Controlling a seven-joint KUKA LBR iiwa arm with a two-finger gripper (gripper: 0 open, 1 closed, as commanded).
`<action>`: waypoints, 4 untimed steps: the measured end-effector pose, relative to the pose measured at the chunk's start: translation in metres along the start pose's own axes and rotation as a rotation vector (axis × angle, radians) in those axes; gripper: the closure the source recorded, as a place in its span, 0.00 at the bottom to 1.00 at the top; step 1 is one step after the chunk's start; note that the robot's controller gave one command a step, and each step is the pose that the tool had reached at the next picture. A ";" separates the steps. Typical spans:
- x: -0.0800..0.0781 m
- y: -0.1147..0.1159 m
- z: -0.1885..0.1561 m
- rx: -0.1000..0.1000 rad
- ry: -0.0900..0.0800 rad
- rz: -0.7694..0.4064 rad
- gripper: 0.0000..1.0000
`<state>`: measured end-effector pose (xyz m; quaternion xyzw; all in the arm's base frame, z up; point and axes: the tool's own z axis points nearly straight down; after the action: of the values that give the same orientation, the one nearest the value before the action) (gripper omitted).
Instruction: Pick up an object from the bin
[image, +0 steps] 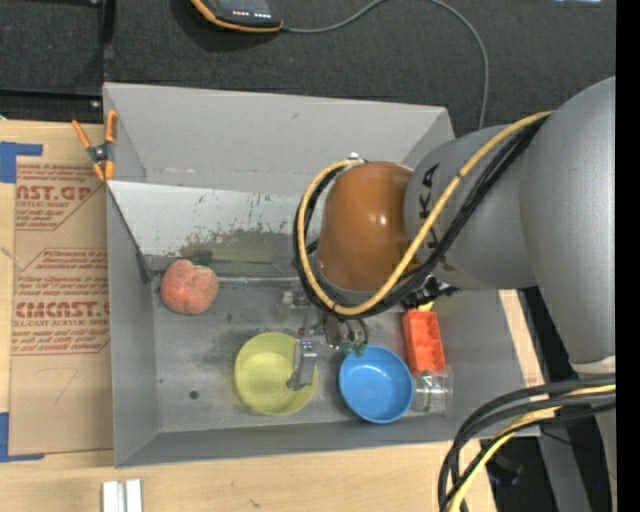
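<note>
My gripper (299, 376) hangs below the arm's orange dome in the front middle of the bin. Its tip is down at the right rim of a yellow-green bowl (264, 376), which lies open side up near the front wall. Just to the right of the gripper is a blue bowl (375, 386), also open side up, its rim close to the yellow-green one. A small green piece (353, 349) shows at the blue bowl's back rim, partly under the gripper body.
An orange bottle with a clear cap end lies along the right side beside the blue bowl (425, 345). A peach (189, 287) rests alone at the left by the back slope. The arm and its cables cover the bin's right back part.
</note>
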<state>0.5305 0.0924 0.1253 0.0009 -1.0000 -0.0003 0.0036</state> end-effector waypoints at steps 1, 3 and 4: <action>-0.002 -0.001 -0.004 -0.001 -0.007 0.002 0.00; 0.006 0.018 -0.014 -0.002 -0.011 -0.151 0.00; 0.008 0.023 0.057 -0.002 0.001 -0.379 0.00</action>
<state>0.5220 0.1156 0.0681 0.1891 -0.9820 -0.0020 0.0038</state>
